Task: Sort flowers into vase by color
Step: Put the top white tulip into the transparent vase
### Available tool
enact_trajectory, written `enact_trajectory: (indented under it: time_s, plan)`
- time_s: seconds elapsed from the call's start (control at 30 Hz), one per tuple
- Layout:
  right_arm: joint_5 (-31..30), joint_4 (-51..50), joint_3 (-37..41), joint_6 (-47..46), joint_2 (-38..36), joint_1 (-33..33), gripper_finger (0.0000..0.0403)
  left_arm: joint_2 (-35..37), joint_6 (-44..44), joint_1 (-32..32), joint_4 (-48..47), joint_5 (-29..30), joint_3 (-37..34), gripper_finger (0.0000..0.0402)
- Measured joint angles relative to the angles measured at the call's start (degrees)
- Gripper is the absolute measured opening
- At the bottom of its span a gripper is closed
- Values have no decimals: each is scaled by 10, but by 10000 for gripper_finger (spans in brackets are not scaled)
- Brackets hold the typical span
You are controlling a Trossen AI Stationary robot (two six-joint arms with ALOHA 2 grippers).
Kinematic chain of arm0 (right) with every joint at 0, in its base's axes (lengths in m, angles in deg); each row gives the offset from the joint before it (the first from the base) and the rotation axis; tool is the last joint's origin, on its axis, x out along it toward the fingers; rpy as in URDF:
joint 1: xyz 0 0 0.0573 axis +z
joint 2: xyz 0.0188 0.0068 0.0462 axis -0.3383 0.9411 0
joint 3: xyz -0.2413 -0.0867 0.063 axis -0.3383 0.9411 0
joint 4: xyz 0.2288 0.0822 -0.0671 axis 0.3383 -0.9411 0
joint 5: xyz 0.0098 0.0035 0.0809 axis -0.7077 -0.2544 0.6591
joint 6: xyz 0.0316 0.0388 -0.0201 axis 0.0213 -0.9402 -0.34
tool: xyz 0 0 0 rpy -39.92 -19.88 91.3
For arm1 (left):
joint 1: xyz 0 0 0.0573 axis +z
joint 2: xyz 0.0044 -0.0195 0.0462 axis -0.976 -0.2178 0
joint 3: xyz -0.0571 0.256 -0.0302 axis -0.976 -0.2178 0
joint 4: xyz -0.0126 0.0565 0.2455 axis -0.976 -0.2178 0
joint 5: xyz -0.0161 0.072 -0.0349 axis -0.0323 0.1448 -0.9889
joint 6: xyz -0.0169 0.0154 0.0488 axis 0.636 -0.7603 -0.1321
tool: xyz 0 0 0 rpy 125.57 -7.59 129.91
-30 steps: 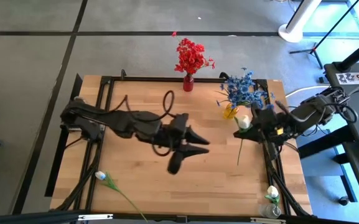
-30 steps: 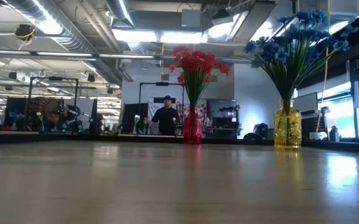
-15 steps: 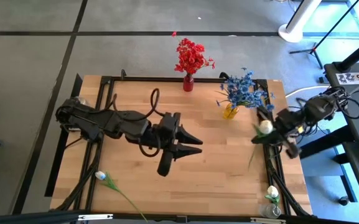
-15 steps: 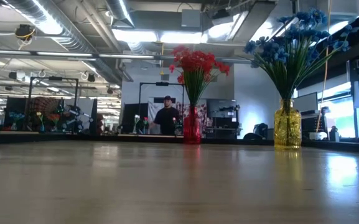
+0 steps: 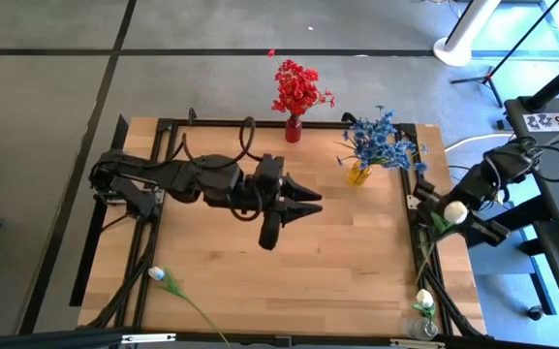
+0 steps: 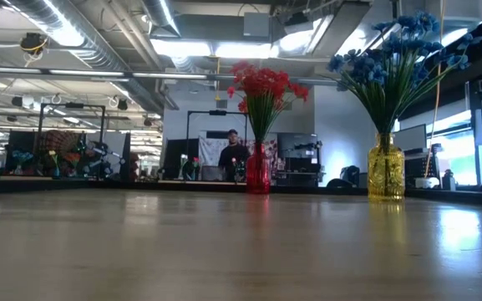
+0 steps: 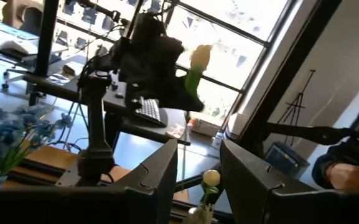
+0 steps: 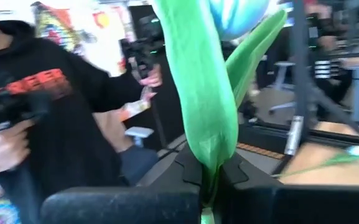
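A red vase [image 5: 293,129] at the worktop's [image 5: 211,281] far edge holds red flowers [image 5: 298,87]; just beside it a yellow vase [image 5: 357,174] holds blue flowers [image 5: 381,141]. A third vase [image 5: 424,325] at the near right corner seems to hold one white flower [image 5: 423,300]. Another white flower [image 5: 168,283] lies near the left corner. The right tool [image 5: 444,215], at the worktop's right edge, is clamped on a white flower's stem [image 8: 198,93]. The left tool [image 5: 310,206] hangs over the middle, fingers apart. A person's black top [image 8: 48,118] bears red lettering, unreadable.

White flower [image 7: 200,59] in right hand [image 7: 167,87]
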Motion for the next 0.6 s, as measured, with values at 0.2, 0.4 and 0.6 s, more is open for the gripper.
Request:
enact_trajectory:
  time_s: [0.2,0.4,0.6]
  plan:
    - [67,40,38,0,0,0,2,0,2,3,-17,-1,0,118]
    - [78,43,39,16,1,49,2,0,22,4,-51,-1,0,118]
    - [-13,42,44,44,35,173,2,0,29,18,-60,-1,0,118]
